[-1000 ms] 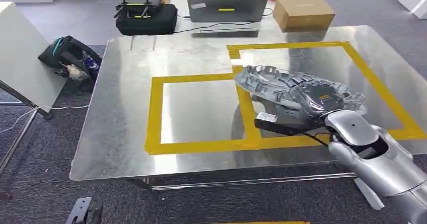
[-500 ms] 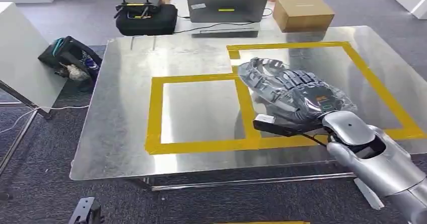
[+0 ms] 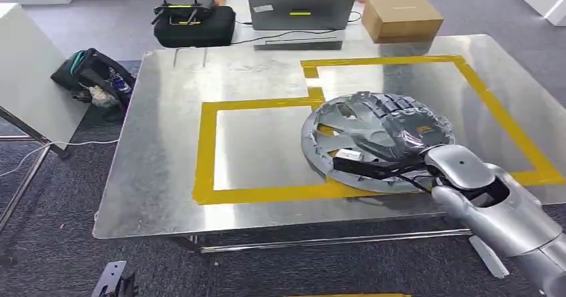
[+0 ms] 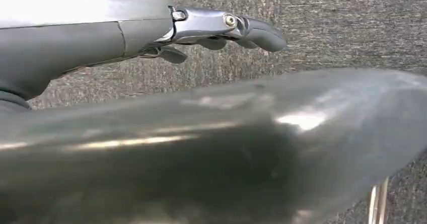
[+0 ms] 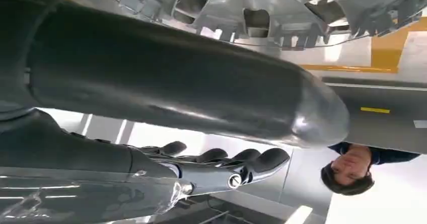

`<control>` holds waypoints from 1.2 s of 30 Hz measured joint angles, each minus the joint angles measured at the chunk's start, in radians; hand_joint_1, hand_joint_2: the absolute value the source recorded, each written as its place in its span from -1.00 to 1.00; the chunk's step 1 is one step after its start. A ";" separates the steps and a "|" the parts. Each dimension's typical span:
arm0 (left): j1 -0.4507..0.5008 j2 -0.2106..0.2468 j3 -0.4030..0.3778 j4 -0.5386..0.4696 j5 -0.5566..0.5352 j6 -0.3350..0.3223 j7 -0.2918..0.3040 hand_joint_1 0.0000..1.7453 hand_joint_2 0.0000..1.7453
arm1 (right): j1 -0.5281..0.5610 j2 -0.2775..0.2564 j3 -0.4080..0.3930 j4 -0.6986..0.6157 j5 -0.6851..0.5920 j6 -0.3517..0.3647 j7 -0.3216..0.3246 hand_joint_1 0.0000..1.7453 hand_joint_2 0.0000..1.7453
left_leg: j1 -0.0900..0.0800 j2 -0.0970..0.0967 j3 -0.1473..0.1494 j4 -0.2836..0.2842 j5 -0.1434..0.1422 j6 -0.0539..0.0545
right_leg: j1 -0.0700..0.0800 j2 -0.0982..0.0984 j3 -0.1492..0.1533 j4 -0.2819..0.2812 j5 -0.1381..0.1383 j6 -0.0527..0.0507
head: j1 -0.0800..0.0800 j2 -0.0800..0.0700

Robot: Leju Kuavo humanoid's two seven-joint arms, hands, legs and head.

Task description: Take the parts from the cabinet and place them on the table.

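The part, a round grey wheel cover (image 3: 340,133), lies flat on the metal table (image 3: 160,170), straddling the yellow tape (image 3: 203,150) between the two marked squares. My right hand (image 3: 410,131) hovers over the cover's near right side. In the right wrist view the thick thumb (image 5: 176,83) lies beside the wheel cover's ribbed rim (image 5: 262,12), while the dark fingers (image 5: 236,158) stretch out apart from it with nothing between them. My left hand (image 4: 151,27) hangs over grey carpet, its fingers (image 4: 252,30) extended and holding nothing.
Beyond the table's far edge stand a laptop (image 3: 300,7), a cardboard box (image 3: 402,17) and a black case (image 3: 193,22), with a person behind them. A dark bag (image 3: 93,77) lies on the floor at left, beside a white panel (image 3: 27,70).
The wheel cover was held tilted above the table; it has come down and lies flat on the tape. My right hand has lowered with it and let go.
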 joint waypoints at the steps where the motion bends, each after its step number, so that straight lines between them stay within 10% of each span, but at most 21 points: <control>1: 0.000 0.001 -0.001 0.001 0.000 0.000 0.000 -1.00 -1.00 | 0.000 0.000 0.001 0.000 0.000 0.000 0.000 -1.00 -1.00 | 0.000 0.000 0.000 0.000 0.000 0.000 | 0.000 0.000 0.000 0.000 0.000 0.000 | 0.000 0.000; 10: -0.001 0.006 -0.019 0.002 0.022 0.013 0.000 -1.00 -1.00 | -0.001 0.000 0.003 0.000 -0.016 0.000 0.012 -1.00 -1.00 | 0.000 0.000 0.000 0.000 0.001 0.000 | 0.000 0.000 0.000 0.000 0.000 0.000 | 0.000 0.000; 14: -0.001 0.013 -0.023 0.002 0.046 0.021 0.001 -1.00 -1.00 | 0.001 0.005 0.003 -0.004 -0.061 -0.002 0.011 -1.00 -1.00 | -0.007 0.000 -0.001 0.001 0.006 0.031 | -0.005 0.003 0.007 -0.021 0.016 0.022 | -0.001 0.000; 16: -0.002 0.013 -0.027 0.002 0.055 0.026 0.002 -1.00 -1.00 | 0.005 0.005 0.002 -0.011 -0.075 -0.003 0.008 -1.00 -1.00 | 0.005 0.008 0.018 -0.039 0.026 0.038 | 0.001 0.002 -0.011 0.011 -0.024 0.015 | 0.002 0.000; 20: -0.004 0.014 -0.037 0.002 0.060 0.031 0.002 -1.00 -1.00 | 0.024 0.005 0.003 -0.015 -0.087 -0.002 0.005 -1.00 -1.00 | 0.002 0.008 0.010 -0.037 0.029 0.038 | 0.010 0.004 -0.136 0.305 -0.153 0.011 | 0.004 0.000; 22: -0.004 0.014 -0.043 0.003 0.061 0.031 0.002 -1.00 -1.00 | 0.029 0.005 0.004 -0.015 -0.089 -0.002 0.005 -1.00 -1.00 | 0.003 0.007 0.003 -0.029 0.031 0.035 | 0.009 0.003 -0.109 0.258 -0.103 0.012 | 0.004 0.000; 24: -0.005 0.013 -0.047 0.003 0.064 0.031 0.002 -1.00 -1.00 | 0.025 0.005 0.003 -0.017 -0.092 -0.003 0.005 -1.00 -1.00 | 0.008 0.006 -0.010 -0.010 0.029 0.026 | 0.006 0.001 -0.012 0.076 -0.022 0.016 | 0.003 0.000; 25: -0.005 0.015 -0.047 0.003 0.066 0.032 0.002 -1.00 -1.00 | 0.024 0.005 0.003 -0.018 -0.093 -0.003 0.005 -1.00 -1.00 | 0.007 0.005 -0.020 0.003 0.027 0.016 | 0.009 0.003 0.020 0.016 -0.042 0.018 | 0.004 0.000; 30: -0.001 0.017 -0.049 0.004 0.073 0.037 0.003 -1.00 -1.00 | 0.033 0.005 0.004 -0.026 -0.100 -0.005 0.003 -1.00 -1.00 | 0.010 0.001 -0.051 0.025 0.038 -0.015 | 0.013 0.012 -0.017 0.047 -0.016 -0.036 | 0.001 0.000; 34: -0.002 0.018 -0.052 0.004 0.073 0.040 0.003 -1.00 -1.00 | 0.036 0.005 0.004 -0.030 -0.104 -0.006 0.003 -1.00 -1.00 | 0.011 0.007 -0.134 0.259 -0.157 -0.030 | 0.015 0.009 -0.059 0.047 0.018 -0.053 | -0.001 0.000; 36: -0.001 0.018 -0.053 0.004 0.073 0.041 0.003 -1.00 -1.00 | 0.040 0.005 0.004 -0.030 -0.105 -0.006 0.003 -1.00 -1.00 | 0.011 0.007 -0.143 0.339 -0.176 -0.030 | 0.016 0.007 -0.084 0.047 0.036 -0.050 | -0.002 0.000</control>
